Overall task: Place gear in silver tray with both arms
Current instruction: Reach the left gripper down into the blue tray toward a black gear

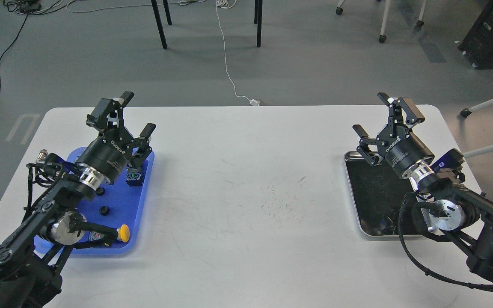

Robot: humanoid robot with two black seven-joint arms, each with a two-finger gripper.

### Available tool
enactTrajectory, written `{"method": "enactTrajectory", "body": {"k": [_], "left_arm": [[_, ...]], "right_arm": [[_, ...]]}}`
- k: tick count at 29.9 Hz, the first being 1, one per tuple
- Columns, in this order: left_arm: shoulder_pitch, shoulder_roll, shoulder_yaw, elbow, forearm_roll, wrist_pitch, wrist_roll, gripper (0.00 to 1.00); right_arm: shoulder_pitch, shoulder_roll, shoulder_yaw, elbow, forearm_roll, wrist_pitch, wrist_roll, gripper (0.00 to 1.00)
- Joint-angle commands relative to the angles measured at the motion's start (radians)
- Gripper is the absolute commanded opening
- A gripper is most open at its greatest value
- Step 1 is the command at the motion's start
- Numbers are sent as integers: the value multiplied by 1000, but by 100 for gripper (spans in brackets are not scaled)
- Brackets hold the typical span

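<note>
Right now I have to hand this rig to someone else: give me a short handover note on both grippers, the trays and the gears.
Left gripper: open, empty, above the far end of the blue tray.
Right gripper: open, empty, above the far left corner of the silver tray.
Gears: one small black gear lies on the blue tray; another sits partly hidden by the left arm. The blue tray also holds a yellow-capped part and a small blue-green block.
Done: nothing; the visible part of the silver tray's black floor shows no gear.
Left: pick a gear from the blue tray and get it into the silver tray across the table.
</note>
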Motion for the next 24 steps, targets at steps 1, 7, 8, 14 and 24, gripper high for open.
{"method": "enactTrajectory", "body": {"k": [1,7,8,14,24], "left_arm": [[25,15,-6,-6,-1,-2,0,98],[41,22,-1,0,-13,-17,8,98],[39,23,0,3,-12,-16,8,98],[24,154,12,3,3,-25,0,98],[-68,518,190,-138,638,-198,-207,98]], "right_arm": [[13,3,-9,9,0,7,0,99],[33,0,-11,9,-1,10,0,99],[33,0,-11,9,-1,10,0,99],[34,2,-11,8,-4,14,0,99],[44,-11,-60,5,-4,14,0,99]]}}
